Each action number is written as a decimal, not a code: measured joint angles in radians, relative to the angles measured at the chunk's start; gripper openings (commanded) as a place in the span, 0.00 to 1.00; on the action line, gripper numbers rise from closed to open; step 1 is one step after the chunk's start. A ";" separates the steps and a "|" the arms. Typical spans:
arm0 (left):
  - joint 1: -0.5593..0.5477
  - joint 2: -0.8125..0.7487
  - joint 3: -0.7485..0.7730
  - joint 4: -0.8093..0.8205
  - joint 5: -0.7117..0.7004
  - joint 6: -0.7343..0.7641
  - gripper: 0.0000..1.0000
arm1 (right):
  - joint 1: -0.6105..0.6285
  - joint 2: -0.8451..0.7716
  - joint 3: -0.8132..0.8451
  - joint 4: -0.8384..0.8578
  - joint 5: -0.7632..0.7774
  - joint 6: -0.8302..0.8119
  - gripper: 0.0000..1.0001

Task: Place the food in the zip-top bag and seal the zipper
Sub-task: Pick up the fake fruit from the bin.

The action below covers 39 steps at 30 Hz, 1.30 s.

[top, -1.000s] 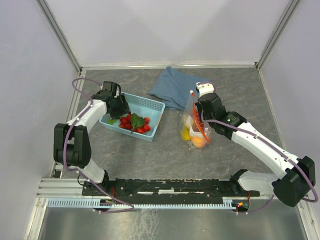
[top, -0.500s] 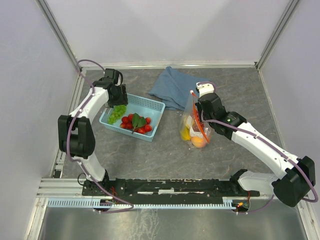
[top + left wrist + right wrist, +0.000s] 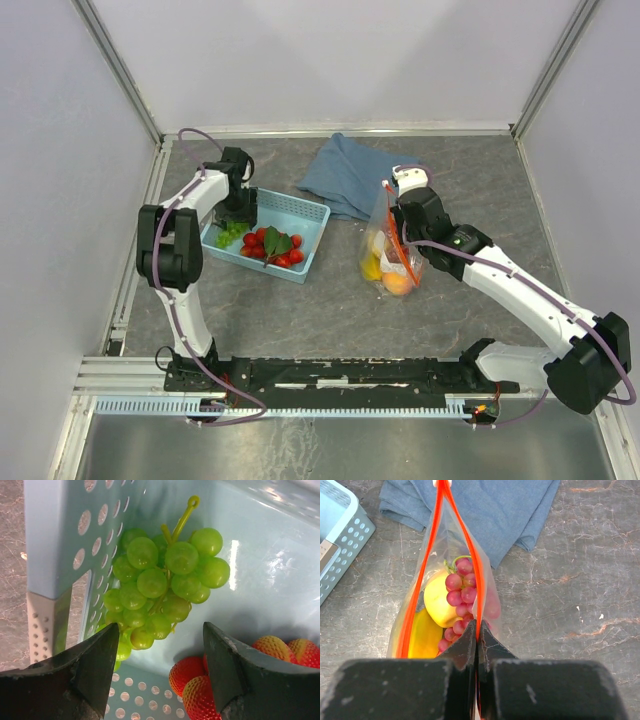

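Observation:
The clear zip-top bag [image 3: 392,252] stands upright at mid-table, its mouth gaping. My right gripper [image 3: 478,630] is shut on one side of the red-orange zipper [image 3: 479,575] strip. Inside lie dark red grapes [image 3: 460,594], a yellow peach [image 3: 436,601] and a banana [image 3: 424,636]. My left gripper [image 3: 161,636] hangs open over the light blue basket [image 3: 303,216], near its left end. A green grape bunch [image 3: 161,580] lies just ahead of the fingers. Red strawberries [image 3: 194,681] sit close to the right finger, and nothing is held.
A folded blue cloth [image 3: 345,176] lies behind the bag, touching its far side. In the basket, more strawberries and a green leaf [image 3: 274,244] lie right of the grapes. Grey walls and metal rails border the table.
The left arm's elbow swung inward, and its gripper moved back toward the basket's far-left corner. That uncovered the green grapes. The right arm and the bag stayed put.

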<state>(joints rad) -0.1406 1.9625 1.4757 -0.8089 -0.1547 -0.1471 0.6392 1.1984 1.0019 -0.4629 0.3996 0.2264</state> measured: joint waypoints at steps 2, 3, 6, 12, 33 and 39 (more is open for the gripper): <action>0.003 0.008 0.003 0.000 -0.002 0.008 0.75 | 0.000 0.000 -0.002 0.000 -0.003 0.000 0.02; 0.006 0.011 0.004 0.000 -0.001 0.010 0.74 | 0.000 0.000 -0.003 0.000 -0.005 0.000 0.02; 0.012 0.023 0.008 0.000 -0.001 0.011 0.74 | 0.000 0.000 -0.003 0.001 -0.008 0.000 0.02; 0.013 0.045 0.013 0.002 0.004 0.014 0.72 | 0.000 0.000 -0.008 0.007 -0.015 0.001 0.01; 0.011 0.035 0.048 0.034 -0.018 0.155 0.81 | 0.000 -0.008 -0.018 0.015 -0.042 0.003 0.02; 0.011 0.108 0.070 0.029 0.003 0.172 0.80 | 0.000 -0.008 -0.019 0.016 -0.043 0.003 0.02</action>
<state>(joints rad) -0.1299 2.0705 1.5459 -0.7799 -0.1513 0.0246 0.6392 1.1900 0.9833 -0.4473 0.3569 0.2298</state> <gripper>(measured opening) 0.804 0.024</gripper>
